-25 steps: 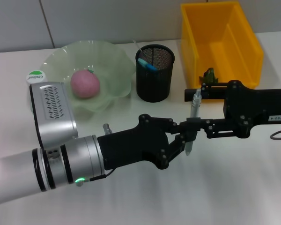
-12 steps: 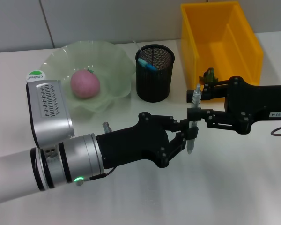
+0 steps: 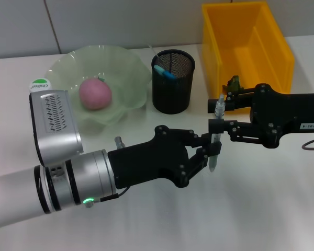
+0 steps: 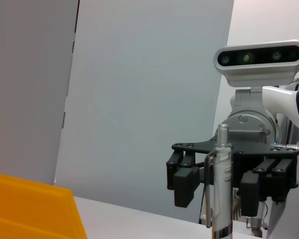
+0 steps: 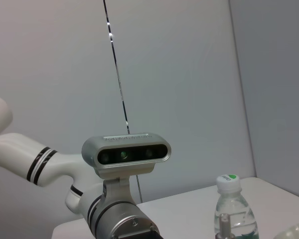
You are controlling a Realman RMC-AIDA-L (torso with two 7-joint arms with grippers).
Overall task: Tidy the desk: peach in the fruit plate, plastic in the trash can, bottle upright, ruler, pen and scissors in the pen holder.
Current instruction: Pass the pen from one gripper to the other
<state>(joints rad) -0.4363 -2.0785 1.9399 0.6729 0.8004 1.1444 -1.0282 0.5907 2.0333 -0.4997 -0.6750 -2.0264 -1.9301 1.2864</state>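
Meeting above the middle of the white desk (image 3: 261, 209), the left gripper (image 3: 205, 151) and the right gripper (image 3: 215, 125) both reach the same upright pen (image 3: 215, 137). The left gripper's fingers (image 3: 199, 159) are clenched around the pen's lower part, its tip pointing down well above the desk. The right gripper's fingers sit at the pen's middle, coming in from the right; whether they are closing on it or letting go cannot be told. In the left wrist view the pen (image 4: 222, 184) stands upright in front of the right gripper (image 4: 231, 181), whose dark fingers (image 4: 185, 185) show on either side of it.

Far of the grippers and slightly left stands the black mesh pen holder (image 3: 173, 81), with a blue-handled item and a thin stick already in it. The left arm's black wrist lies near of the holder, across the desk. Left of the holder is the pale green fruit plate (image 3: 124, 65) with the pink peach (image 3: 95, 93) inside. A bottle (image 3: 40, 84) with a green-and-white cap shows at the plate's left edge, partly hidden by the left arm's silver housing; the right wrist view shows the bottle (image 5: 232, 209) upright. Far right sits the yellow bin (image 3: 246, 47), and a small green-brown object lies at its near edge, just behind the right gripper.
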